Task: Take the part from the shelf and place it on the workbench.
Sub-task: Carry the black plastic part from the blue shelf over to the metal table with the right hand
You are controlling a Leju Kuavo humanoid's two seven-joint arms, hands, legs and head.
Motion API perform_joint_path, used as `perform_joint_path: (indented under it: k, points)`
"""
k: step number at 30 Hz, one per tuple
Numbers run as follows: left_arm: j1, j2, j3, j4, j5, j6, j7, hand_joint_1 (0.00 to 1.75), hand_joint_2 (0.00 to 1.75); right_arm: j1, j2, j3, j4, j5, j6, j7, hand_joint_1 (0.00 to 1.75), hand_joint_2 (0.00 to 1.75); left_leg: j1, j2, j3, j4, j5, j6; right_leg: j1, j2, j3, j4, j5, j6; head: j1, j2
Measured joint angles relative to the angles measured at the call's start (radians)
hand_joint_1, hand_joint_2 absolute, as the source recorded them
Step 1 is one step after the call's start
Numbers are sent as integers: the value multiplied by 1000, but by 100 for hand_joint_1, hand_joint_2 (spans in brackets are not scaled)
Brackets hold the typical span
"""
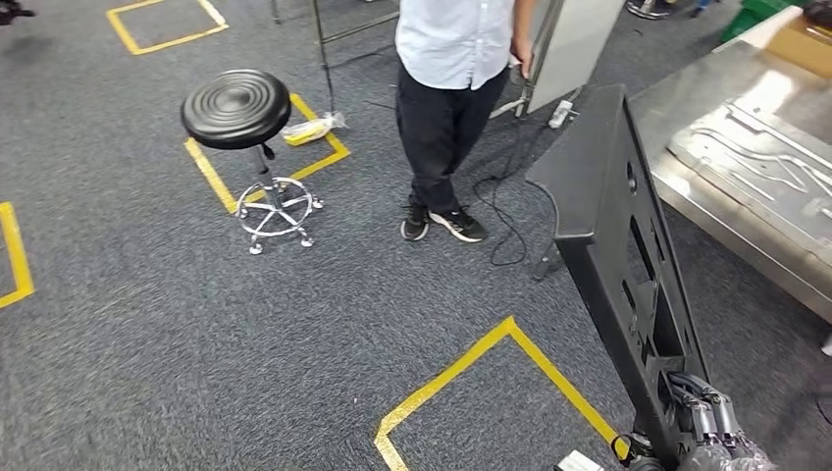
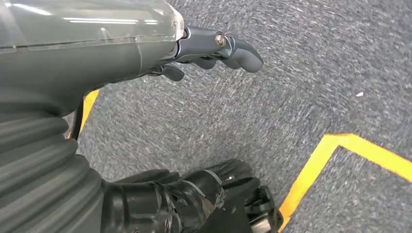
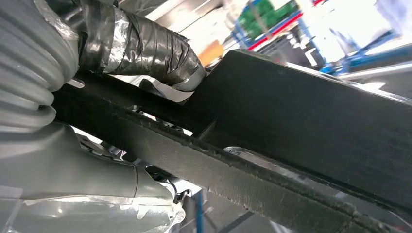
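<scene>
A long black plastic part (image 1: 608,216) with cut-out slots stands tilted in the head view. It reaches from the lower right up towards the steel workbench (image 1: 687,103). My right hand (image 1: 702,422) grips its lower end. In the right wrist view the taped thumb (image 3: 145,48) wraps over the part (image 3: 301,111). My left hand (image 2: 111,58) hangs above the grey carpet with its fingers (image 2: 233,48) apart from the thumb (image 2: 184,194) and nothing in it.
A pressed metal sheet (image 1: 765,157) lies on the workbench. A person (image 1: 451,98) stands ahead beside a leaning white panel (image 1: 574,39), with cables (image 1: 505,211) on the floor. A black stool (image 1: 237,108) stands to the left. Yellow tape lines (image 1: 461,368) mark the carpet.
</scene>
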Motion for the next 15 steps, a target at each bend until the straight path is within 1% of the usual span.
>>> perform_joint_path:
  k: [1, 2, 3, 4, 5, 6, 7, 8, 9, 10, 11, 12, 13, 14, 15]
  points:
    - [0, 0, 0, 0, 2, -1, 0, 0, 175, 1, 0, 0, 1, 1, 0, 1, 175, 175, -2, 13, 2, 0, -2, 0, 0, -3, 9, -18, 21, -2, 0, 0]
    - [-1, 0, 0, 0, 3, -1, 0, 0, 175, 1, 0, 0, 2, 1, 0, 1, 175, 175, -4, 24, 6, 0, -5, 0, 2, -10, 37, -72, 55, -7, 0, 0]
    - [-2, 0, 0, 0, 4, -2, 0, 0, 175, 1, 0, 0, 2, 2, 0, 1, 175, 175, -5, 35, 11, -1, -8, -1, 7, -30, 76, -145, 88, -16, 0, 0]
    - [-3, 0, 0, 0, 4, -2, 0, 0, 175, 1, 0, 0, 2, 2, 0, 1, 175, 175, -8, 45, 16, -1, -12, -2, 14, -52, 109, -209, 110, -26, 0, 0]
    - [-3, -1, 0, 0, 4, -2, 0, 0, 175, 0, 0, 0, 2, 2, 0, 1, 175, 175, -10, 54, 19, -2, -14, -5, 21, -70, 131, -253, 121, -34, 0, 0]
    - [-3, -1, 0, 0, 5, -2, 0, 0, 175, 0, 0, 0, 2, 2, 0, 1, 175, 175, -11, 64, 21, -3, -16, -8, 27, -79, 140, -274, 122, -41, 0, 0]
    - [-4, -2, 0, 0, 5, -3, 1, 0, 175, 0, 0, 0, 2, 2, 0, 2, 175, 175, -12, 74, 24, -5, -17, -13, 30, -73, 140, -277, 122, -45, 0, 0]
    - [-4, -3, 0, 0, 5, -3, 1, 0, 175, 1, 0, 0, 1, 3, 0, 2, 175, 175, -13, 83, 27, -8, -19, -17, 26, -59, 143, -284, 126, -49, 0, 0]
    - [-5, -4, 0, 0, 5, -3, 1, 0, 175, 3, 0, 0, 1, 4, 0, 3, 175, 175, -13, 77, 31, -6, -25, -22, 22, -48, 148, -294, 130, -52, -1, 0]
    - [-7, -4, 0, 0, 5, -4, 1, 0, 175, 4, 0, 0, 0, 4, 0, 3, 175, 175, -12, 58, 28, 10, -38, -26, 17, -37, 155, -304, 135, -56, -2, 0]
    - [-7, -4, 0, 0, 6, -4, 1, 0, 175, 3, 0, 0, 0, 5, 0, 3, 175, 175, -11, 30, 14, 46, -61, -30, 11, -26, 162, -314, 139, -58, -2, 0]
    - [-7, -4, 0, 0, 7, -6, 1, 0, 175, 3, 0, 0, 0, 5, 0, 3, 175, 175, -8, -1, -10, 101, -90, -33, 9, -17, 163, -317, 140, -59, -2, 0]
    - [-6, -3, 0, 0, 9, -7, 1, 0, 175, 1, 0, 0, 1, 5, 0, 3, 175, 175, -6, -19, -42, 166, -120, -35, 8, -5, 163, -317, 140, -61, -3, 0]
    - [-4, -3, 0, 0, 11, -8, 1, 0, 175, 1, 0, 1, 2, 5, 0, 3, 175, 175, -5, -27, -73, 223, -140, -38, 7, 8, 162, -315, 140, -61, -3, 0]
    - [-2, -3, 0, 0, 12, -9, 1, 0, 175, 2, 0, 1, 2, 5, 0, 3, 175, 175, -3, -29, -91, 253, -140, -41, 6, 23, 162, -313, 139, -61, -3, 0]
